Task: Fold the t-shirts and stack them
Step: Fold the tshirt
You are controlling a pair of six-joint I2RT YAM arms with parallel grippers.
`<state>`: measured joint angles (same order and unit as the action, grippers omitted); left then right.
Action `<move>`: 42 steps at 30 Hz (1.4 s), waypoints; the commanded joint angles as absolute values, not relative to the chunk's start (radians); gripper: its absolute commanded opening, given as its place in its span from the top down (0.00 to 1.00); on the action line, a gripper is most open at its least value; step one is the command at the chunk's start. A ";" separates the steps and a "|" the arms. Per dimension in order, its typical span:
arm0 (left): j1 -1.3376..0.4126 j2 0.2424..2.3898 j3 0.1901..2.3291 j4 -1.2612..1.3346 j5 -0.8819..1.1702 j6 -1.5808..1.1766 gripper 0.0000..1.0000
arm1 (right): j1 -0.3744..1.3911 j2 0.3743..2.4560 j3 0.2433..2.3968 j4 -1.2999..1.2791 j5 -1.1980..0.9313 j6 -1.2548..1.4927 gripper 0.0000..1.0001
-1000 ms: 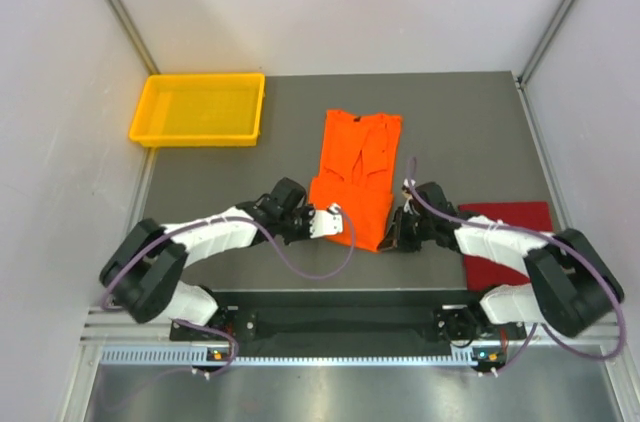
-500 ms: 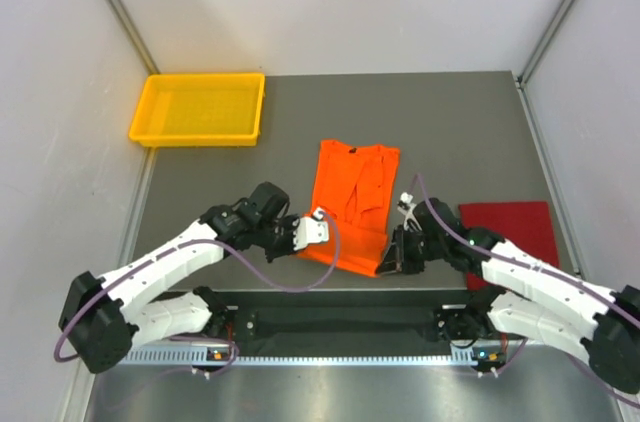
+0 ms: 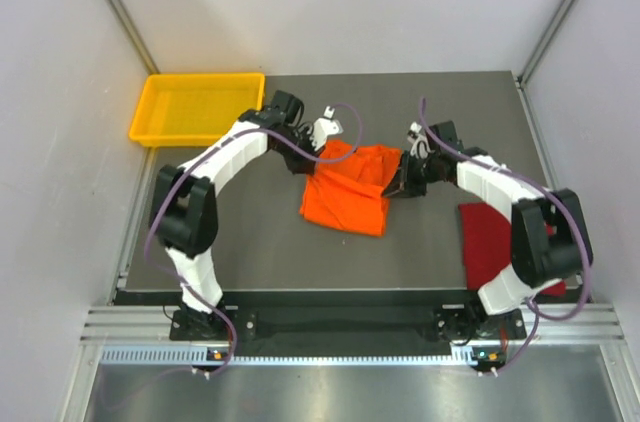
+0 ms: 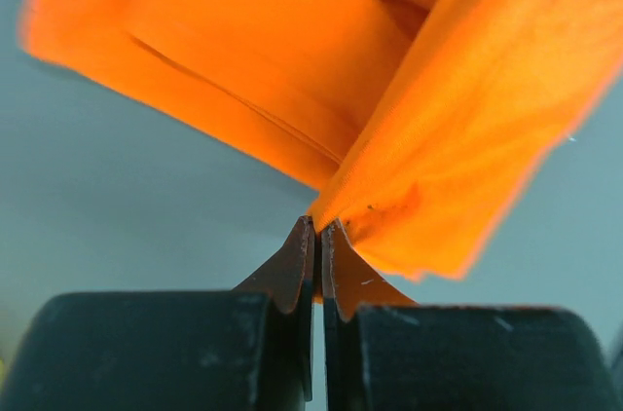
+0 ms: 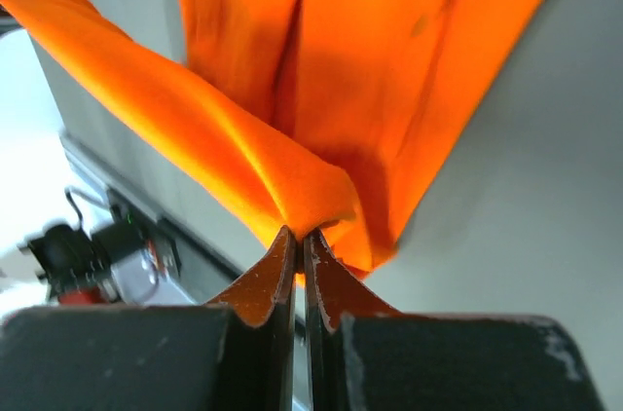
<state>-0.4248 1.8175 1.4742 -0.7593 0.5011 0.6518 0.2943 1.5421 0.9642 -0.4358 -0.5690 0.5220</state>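
The bright orange t-shirt (image 3: pixel 345 192) lies doubled over itself on the middle of the table. My left gripper (image 3: pixel 318 155) is shut on the left end of the near edge being folded over; in the left wrist view the cloth (image 4: pixel 428 129) rises from the pinched jaws. My right gripper (image 3: pixel 398 182) is shut on the right end of that edge; the right wrist view shows the cloth (image 5: pixel 321 99) bunched at the closed jaws. The dark red t-shirt (image 3: pixel 495 242) lies flat at the near right, partly under my right arm.
A yellow plastic tray (image 3: pixel 200 108) stands at the far left corner of the grey table (image 3: pixel 250 252). White walls and metal frame posts close in the sides and back.
Both grippers have carried the shirt's near edge away from the arm bases toward the far side, folding the orange shirt over itself. Both arms are now stretched out farther.
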 commanded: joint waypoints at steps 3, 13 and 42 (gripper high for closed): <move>-0.399 2.029 1.762 -0.790 0.451 0.620 1.00 | 0.178 1.692 1.112 -0.405 -0.611 0.465 1.00; -0.345 2.192 1.941 -0.644 0.405 0.500 1.00 | 0.097 1.887 1.259 -0.293 -0.643 0.523 1.00; -0.361 2.322 2.006 -0.360 0.261 0.318 0.37 | 0.043 1.844 1.201 -0.022 -0.330 0.664 0.54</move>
